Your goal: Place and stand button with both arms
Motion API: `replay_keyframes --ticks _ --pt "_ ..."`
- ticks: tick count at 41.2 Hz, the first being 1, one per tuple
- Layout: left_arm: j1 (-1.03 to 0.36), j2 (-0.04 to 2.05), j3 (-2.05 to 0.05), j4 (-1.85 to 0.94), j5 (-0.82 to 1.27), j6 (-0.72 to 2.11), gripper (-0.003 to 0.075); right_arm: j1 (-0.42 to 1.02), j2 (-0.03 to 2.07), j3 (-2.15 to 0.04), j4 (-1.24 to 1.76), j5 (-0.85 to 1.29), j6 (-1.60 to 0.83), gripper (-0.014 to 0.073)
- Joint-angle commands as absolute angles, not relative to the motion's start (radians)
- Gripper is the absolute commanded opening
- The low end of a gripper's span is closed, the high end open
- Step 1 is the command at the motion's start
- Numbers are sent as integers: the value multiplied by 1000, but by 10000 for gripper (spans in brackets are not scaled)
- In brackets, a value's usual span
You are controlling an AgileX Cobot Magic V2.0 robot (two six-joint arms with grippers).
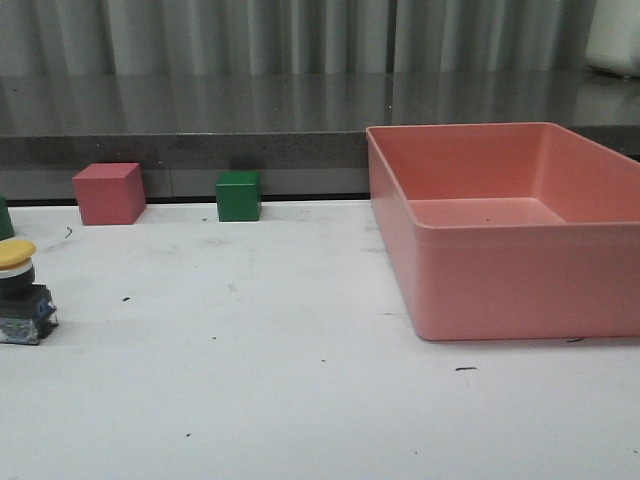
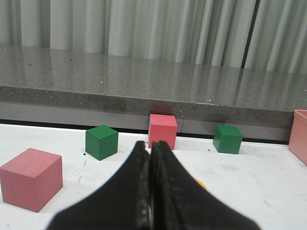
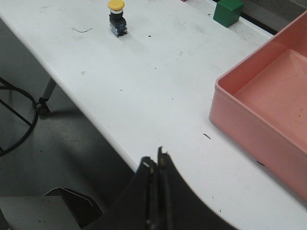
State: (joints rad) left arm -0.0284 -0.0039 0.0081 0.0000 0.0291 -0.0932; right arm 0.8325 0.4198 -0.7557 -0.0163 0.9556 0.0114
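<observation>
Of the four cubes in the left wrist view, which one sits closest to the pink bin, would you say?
The green cube on the far right, by the grey ledge. It lies nearest the pink bin; the other green cube and both pink cubes lie further left.

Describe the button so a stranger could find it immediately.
Start at the big pink bin on the white table's right, then cross to the far left edge. There the button stands upright, the only yellow-capped thing, unlike the plain cubes behind it.
</observation>
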Motion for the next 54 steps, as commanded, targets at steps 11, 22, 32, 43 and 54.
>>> replay_keyframes --ticks 11,22,32,43,54 --pt "-25 -27 23 -7 -59 -102 -20 832 427 -781 -27 888 5 -118" --pt "-25 -27 23 -7 -59 -102 -20 832 427 -781 -27 888 5 -118" --pt "-25 -27 23 -7 -59 -102 -20 687 376 -671 -62 717 5 -118" --pt "-25 -27 23 -7 -59 -102 -20 308 167 -285 -33 240 5 -118" --pt "-25 -27 23 -7 -59 -102 -20 108 4 -29 -25 38 5 -118"
